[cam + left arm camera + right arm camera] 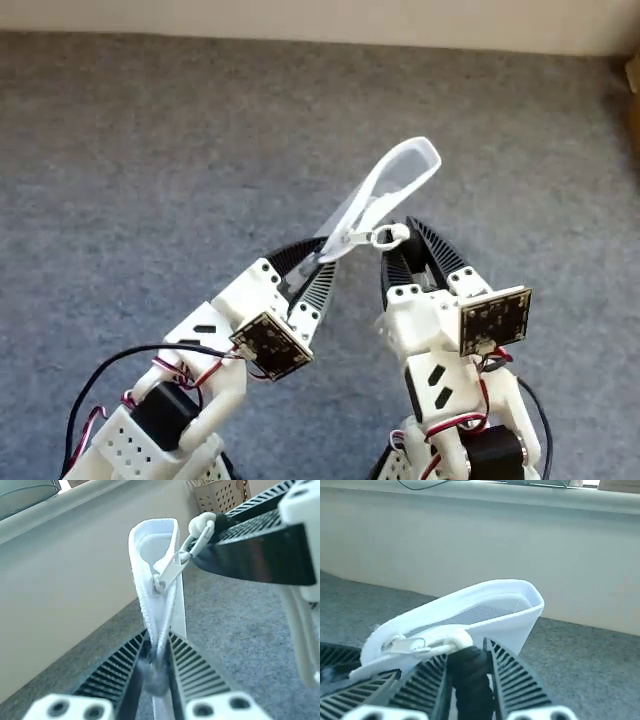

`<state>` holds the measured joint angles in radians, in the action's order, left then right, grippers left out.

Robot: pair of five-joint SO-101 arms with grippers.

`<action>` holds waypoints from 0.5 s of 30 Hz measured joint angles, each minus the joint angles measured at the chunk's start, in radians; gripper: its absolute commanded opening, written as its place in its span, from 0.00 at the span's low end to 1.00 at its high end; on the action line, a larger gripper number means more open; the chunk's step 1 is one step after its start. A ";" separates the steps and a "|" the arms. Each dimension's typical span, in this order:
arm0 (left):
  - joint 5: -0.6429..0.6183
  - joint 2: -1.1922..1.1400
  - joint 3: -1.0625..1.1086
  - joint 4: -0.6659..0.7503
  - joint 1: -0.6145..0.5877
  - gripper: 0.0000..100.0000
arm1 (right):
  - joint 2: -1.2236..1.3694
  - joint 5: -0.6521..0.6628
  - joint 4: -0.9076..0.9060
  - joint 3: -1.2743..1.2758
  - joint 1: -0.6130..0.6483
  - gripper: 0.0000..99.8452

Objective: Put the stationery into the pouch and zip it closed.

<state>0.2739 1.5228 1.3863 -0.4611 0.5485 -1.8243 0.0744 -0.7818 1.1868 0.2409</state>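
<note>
High view: the pouch (400, 175) is held up off the grey surface (150, 150) between the two arms and slants away from them. The left gripper (325, 255) is pressed together on the pouch's near end. Just beside it, the right gripper (398, 238) is pinched on the zipper pull (388, 236).

Left wrist view: the left gripper (157, 645) is seen clamped on the zipper edge of the pouch (150, 545), which rises from between its fingers. The zipper slider (167, 572) sits partway along the edge. From it the zipper pull (202, 525) is drawn taut to the tip of the right gripper (220, 535). A woven basket (220, 495) stands by the wall (75, 580) behind.

Right wrist view: the right gripper (467, 650) is closed on the zipper pull (460, 639). Beyond the slider, the pouch (485, 605) gapes open at its far end.
</note>
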 measured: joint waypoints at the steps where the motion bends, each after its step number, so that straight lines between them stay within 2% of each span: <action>1: 0.000 0.000 0.000 0.000 0.000 0.01 | 0.000 0.000 0.000 0.000 -0.003 0.04; 6: 0.000 0.000 0.000 0.000 0.000 0.01 | 0.000 0.000 0.000 0.006 -0.003 0.04; 15: 0.000 0.015 -0.003 -0.018 0.000 0.01 | -0.003 0.000 0.140 0.110 -0.055 0.04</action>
<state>0.2739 1.5382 1.3832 -0.4795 0.5485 -1.8274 0.0744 -0.6421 1.2973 0.1857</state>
